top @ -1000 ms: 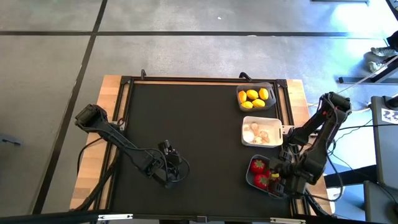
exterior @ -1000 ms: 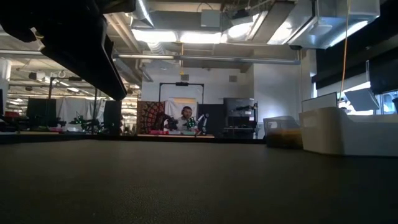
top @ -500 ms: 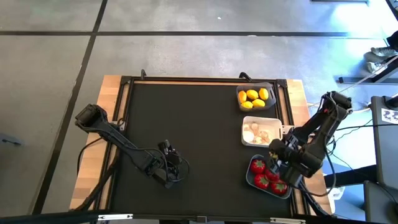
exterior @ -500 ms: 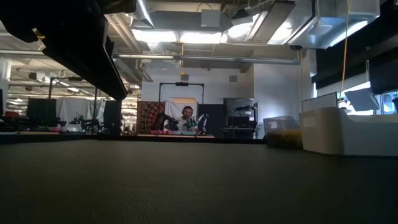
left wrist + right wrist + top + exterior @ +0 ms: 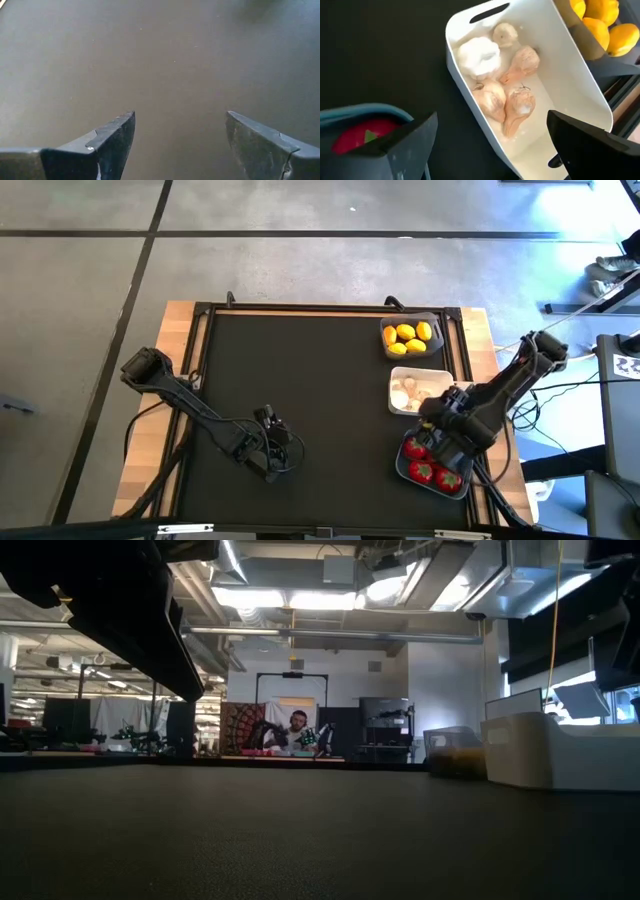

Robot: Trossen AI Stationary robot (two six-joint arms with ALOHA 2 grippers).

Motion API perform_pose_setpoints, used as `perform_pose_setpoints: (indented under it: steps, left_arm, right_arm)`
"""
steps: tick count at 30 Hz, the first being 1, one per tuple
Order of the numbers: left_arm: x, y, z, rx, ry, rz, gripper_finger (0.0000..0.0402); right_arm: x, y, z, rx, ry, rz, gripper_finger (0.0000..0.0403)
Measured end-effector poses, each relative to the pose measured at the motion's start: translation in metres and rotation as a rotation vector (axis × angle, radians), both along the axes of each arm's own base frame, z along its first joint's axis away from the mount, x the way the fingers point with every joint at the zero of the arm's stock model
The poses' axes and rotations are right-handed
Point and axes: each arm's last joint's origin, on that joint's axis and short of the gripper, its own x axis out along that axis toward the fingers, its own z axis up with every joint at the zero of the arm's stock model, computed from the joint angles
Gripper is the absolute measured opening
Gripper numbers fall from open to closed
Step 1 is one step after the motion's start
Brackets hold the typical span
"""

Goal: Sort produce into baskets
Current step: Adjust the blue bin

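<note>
Right tool [image 5: 437, 442]: wide, empty, above the gap between the blue-grey basket [image 5: 402, 470] and the white basket [image 5: 396, 384], at the counter [image 5: 300, 380] right edge. Left tool [image 5: 272, 462]: wide, empty, parked low over bare counter near the front edge.

Step in hand, as judged: retreat of the right tool after a drop, or a check for leftover produce.

- Lift clear of basket rims before any sideways travel.
- Keep the fingers [image 5: 405, 145] spread; avoid snagging the white basket wall.
- Confirm no loose produce on the counter; none visible in the high view.

Count:
- Baskets: three, in a column along the right edge.
- Lemons [image 5: 405, 335]: five, in the dark grey basket [image 5: 436, 320], far end.
- Garlic bulbs [image 5: 492, 95]: five, in the white basket, middle.
- Red fruits [image 5: 421, 470]: at least three, in the blue-grey basket; part hidden by the tool.
</note>
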Motion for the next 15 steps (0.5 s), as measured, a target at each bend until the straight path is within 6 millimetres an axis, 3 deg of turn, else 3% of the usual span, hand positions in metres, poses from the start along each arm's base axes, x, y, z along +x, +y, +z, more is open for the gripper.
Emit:
perform_pose_setpoints:
  steps: [15]
  left_arm:
    - [0.0,0.0,0.0,0.001,0.001,0.0,0.0301]
  right_arm:
    - [0.015,0.003,-0.015,-0.013,0.13,0.06,0.0374]
